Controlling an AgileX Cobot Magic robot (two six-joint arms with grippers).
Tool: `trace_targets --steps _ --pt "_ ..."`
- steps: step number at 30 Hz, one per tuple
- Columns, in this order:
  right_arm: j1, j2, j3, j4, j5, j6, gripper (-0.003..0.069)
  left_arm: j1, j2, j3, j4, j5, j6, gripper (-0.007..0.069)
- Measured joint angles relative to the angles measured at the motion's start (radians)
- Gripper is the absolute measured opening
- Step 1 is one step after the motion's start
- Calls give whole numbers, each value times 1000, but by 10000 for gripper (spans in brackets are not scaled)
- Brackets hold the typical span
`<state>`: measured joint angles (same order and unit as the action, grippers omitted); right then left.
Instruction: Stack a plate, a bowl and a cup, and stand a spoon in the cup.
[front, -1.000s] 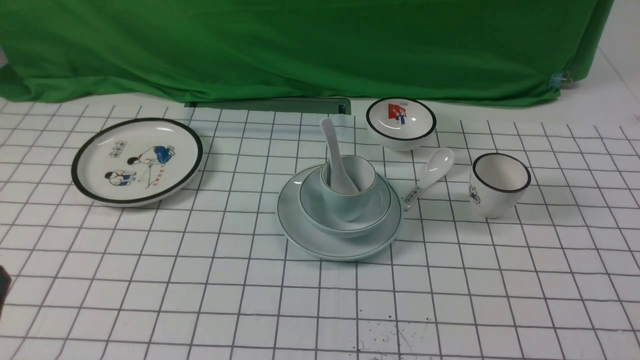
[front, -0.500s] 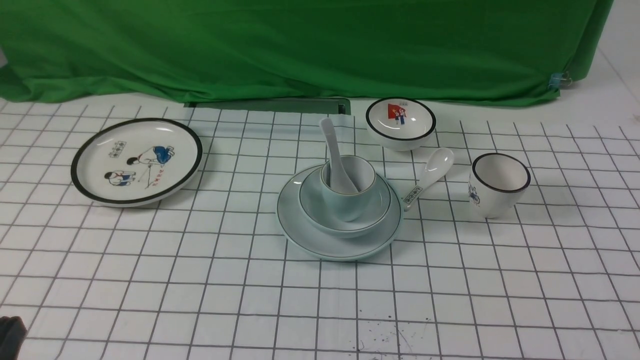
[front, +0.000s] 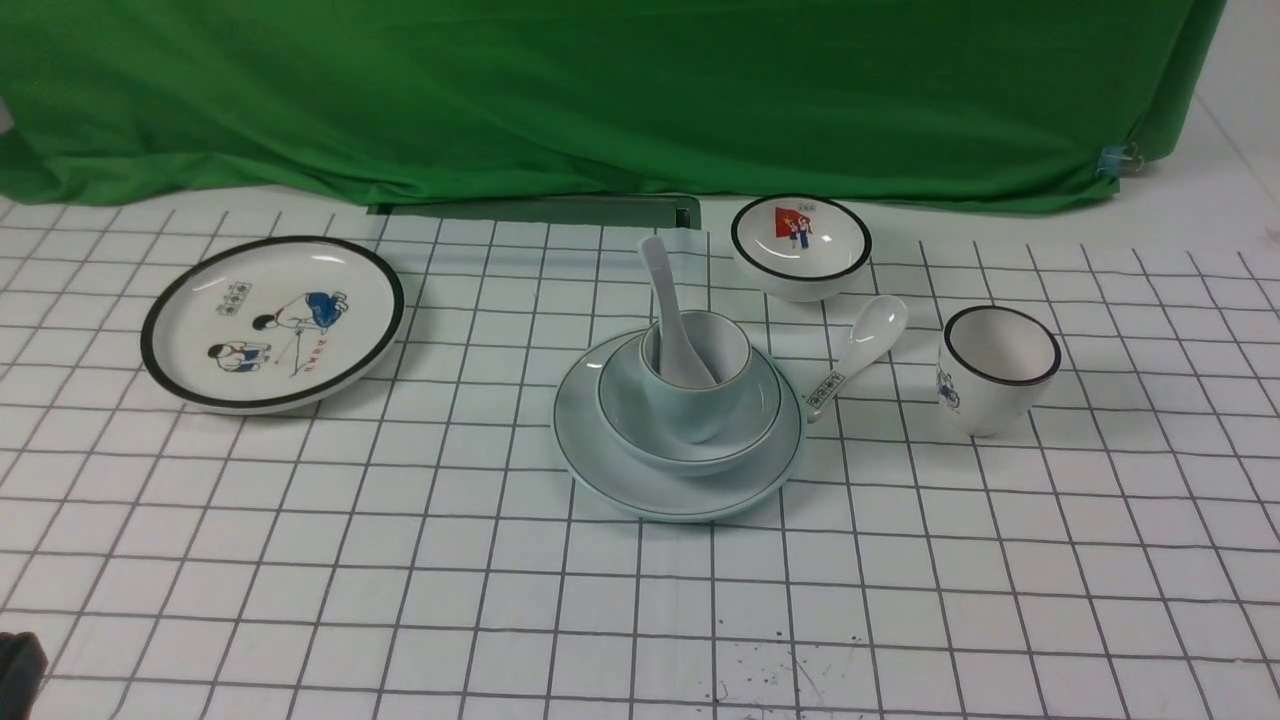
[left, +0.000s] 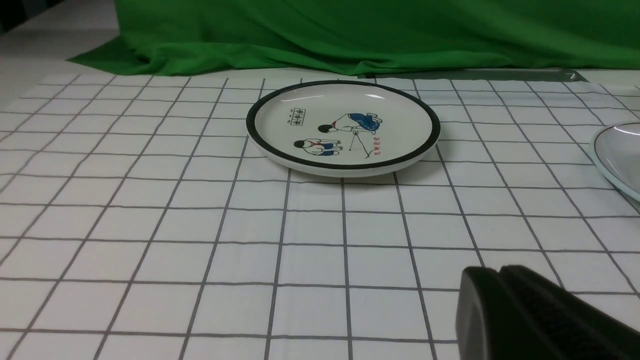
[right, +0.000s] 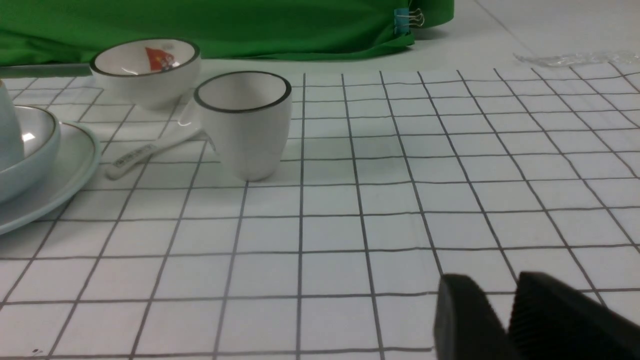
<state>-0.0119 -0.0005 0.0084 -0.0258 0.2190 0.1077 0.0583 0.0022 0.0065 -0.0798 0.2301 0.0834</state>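
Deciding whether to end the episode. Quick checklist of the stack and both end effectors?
1. Bowl seated in plate: ok.
2. Cup inside bowl, upright: ok.
3. Spoon standing in cup, handle leaning on the rim: ok.
4. Left end effector shut, holding nothing, away from stack: ok.
5. Right end effector slightly parted, holding nothing: ok.
6. Patterned spoon lies against the plate's edge; touching: cannot tell.

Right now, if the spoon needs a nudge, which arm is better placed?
Probably right. The right wrist view takes in the plate, bowl and cup; the left wrist view catches only the plate's rim of the stack. The stack sits slightly right of centre.
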Motion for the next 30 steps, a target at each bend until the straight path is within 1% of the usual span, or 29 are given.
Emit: trace_targets --steps 10,30 --pt "0 0 0 0 0 0 233 0 0 0 1 0 0 -31" --pt "0 0 0 0 0 0 240 0 0 0 4 0 0 -29"
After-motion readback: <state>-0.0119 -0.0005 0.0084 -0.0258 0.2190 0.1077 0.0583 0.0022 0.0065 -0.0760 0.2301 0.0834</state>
